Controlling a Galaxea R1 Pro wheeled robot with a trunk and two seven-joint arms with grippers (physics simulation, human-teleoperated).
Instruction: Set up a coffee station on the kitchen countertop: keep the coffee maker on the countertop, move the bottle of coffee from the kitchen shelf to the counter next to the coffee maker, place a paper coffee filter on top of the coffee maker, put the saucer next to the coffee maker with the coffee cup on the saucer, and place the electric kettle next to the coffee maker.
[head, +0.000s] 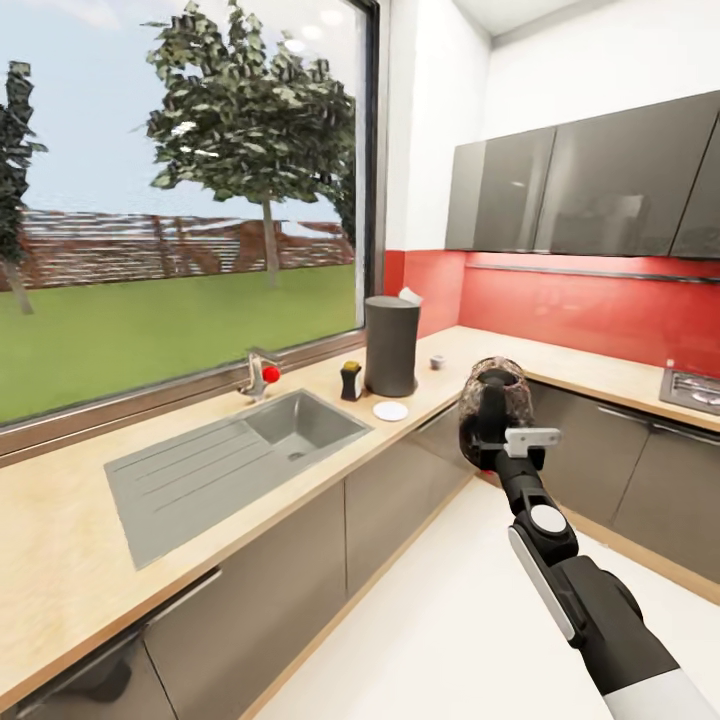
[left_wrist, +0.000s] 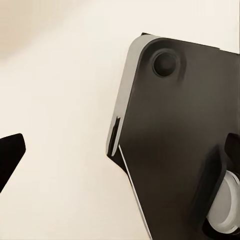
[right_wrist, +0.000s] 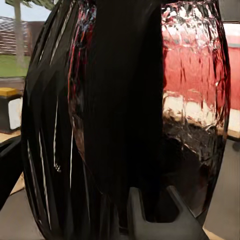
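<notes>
While the right jaws (head: 492, 440) grip its handle, the electric kettle (head: 495, 395) stands upright above the floor; left jaws' state unclear.

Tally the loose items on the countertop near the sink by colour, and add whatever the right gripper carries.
Dark grey: 1, coffee maker
Black with yellow lid: 1, coffee bottle
White: 2, saucer and paper coffee filter
Small grey: 1, cup
Dark glass: 1, electric kettle, carried by right gripper
Total: 6

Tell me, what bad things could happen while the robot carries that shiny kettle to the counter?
The electric kettle hangs over the floor in the right tool, so a slip might drop it. Setting it beside the coffee maker, it could bump the saucer or the bottle of coffee nearby.
</notes>
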